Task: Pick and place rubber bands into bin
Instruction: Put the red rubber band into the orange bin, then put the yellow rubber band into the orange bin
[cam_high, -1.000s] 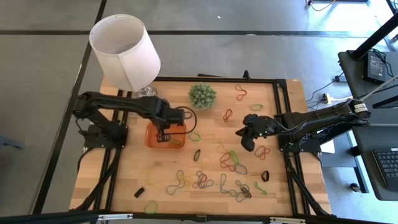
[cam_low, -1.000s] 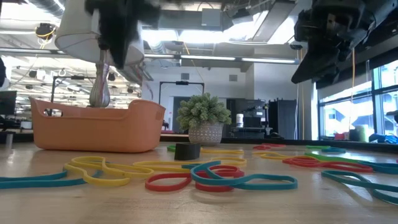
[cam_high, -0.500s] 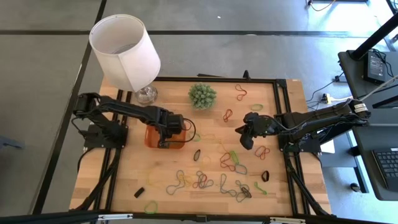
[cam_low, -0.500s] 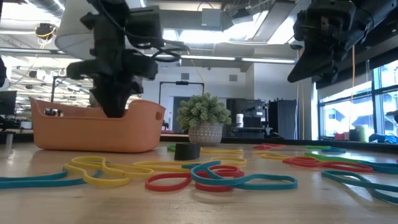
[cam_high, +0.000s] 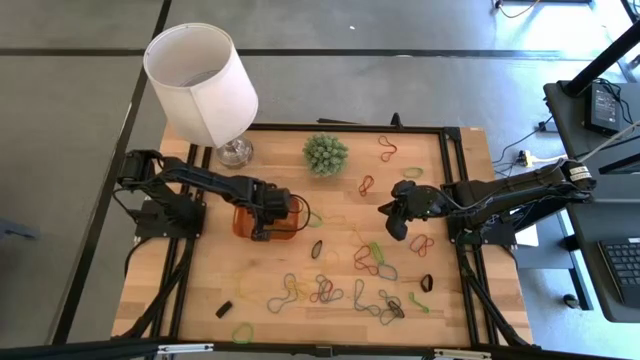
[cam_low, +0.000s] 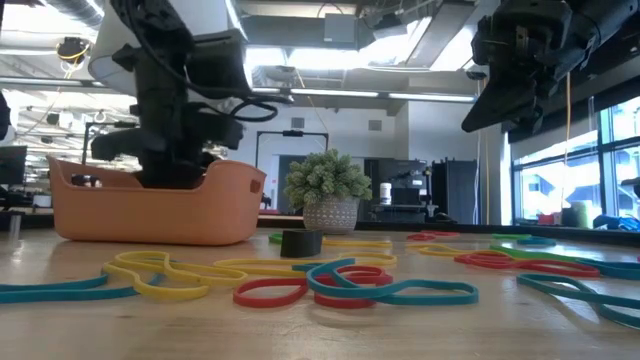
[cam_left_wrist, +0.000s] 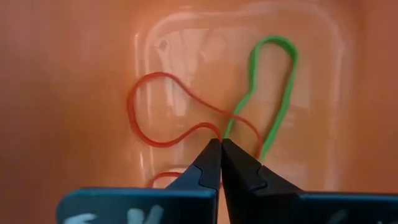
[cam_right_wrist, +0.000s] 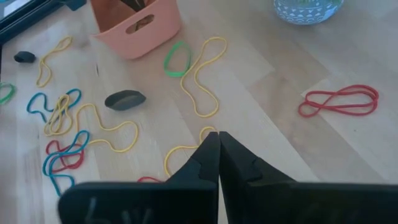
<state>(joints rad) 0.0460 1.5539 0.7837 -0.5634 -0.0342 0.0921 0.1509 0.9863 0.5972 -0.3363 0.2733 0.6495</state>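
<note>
So the left gripper (cam_left_wrist: 220, 142) has dropped down into the bin (cam_low: 120, 205) over the last second. It was hanging above the rim before, now it's low inside, tips right at the floor. Jaws are pinched together, and the wrist view shows them meeting right where a red band (cam_left_wrist: 163, 112) and a green band (cam_left_wrist: 273, 93) cross. Can't tell if it's actually pinching one of them or just touching down next to them. Either way at least two bands lie in the bin, so my guess is this is a drop-off that's about to finish.

Right gripper (cam_right_wrist: 218, 138) hasn't budged, jaws shut on nothing, hovering over the right half of the table (cam_high: 200, 290) above a yellow band (cam_right_wrist: 202, 78).

Plenty left to do. Loose bands (cam_high: 320, 290) are scattered all over the front and right of the table, many tangled across each other, so grabbing just one looks fiddly. A couple of small black lumps (cam_high: 224, 309) sit among them too.

Other stuff: a lamp (cam_high: 203, 80) right behind the bin, and a potted plant (cam_high: 326, 153) near the back edge. The lamp crowds the bin for the left arm.
</note>
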